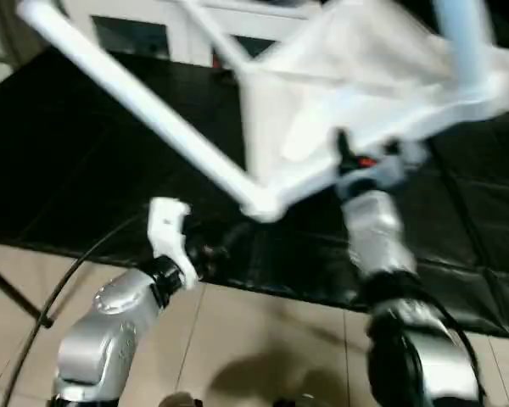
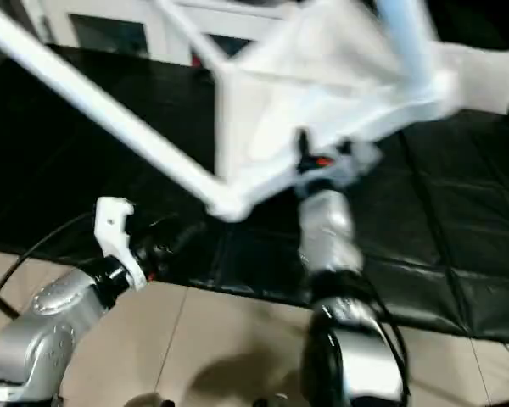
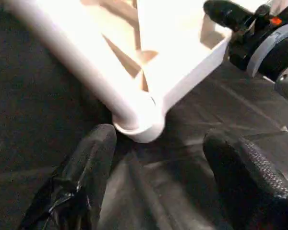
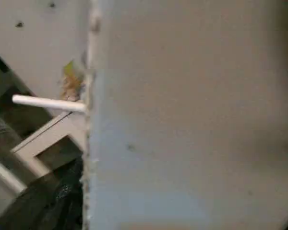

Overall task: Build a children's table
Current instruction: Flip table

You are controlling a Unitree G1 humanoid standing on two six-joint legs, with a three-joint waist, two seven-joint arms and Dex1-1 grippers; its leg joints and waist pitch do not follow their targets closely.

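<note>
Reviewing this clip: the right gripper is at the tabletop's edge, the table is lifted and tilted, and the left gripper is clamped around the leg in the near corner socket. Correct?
Not quite. The left gripper is not clamped on the leg: in the left wrist view its two black fingers stand apart over the black mat, short of the corner socket. The right gripper is at the tilted tabletop's edge, as you say.

left arm low at picture left, silver forearm angled up and inward; left gripper (image 3: 158, 177) points forward, about level, its two black fingers (image 3: 89, 172) spread wide with nothing between them. right forearm rises steeply; right gripper (image 1: 349, 161) reaches upward.
</note>
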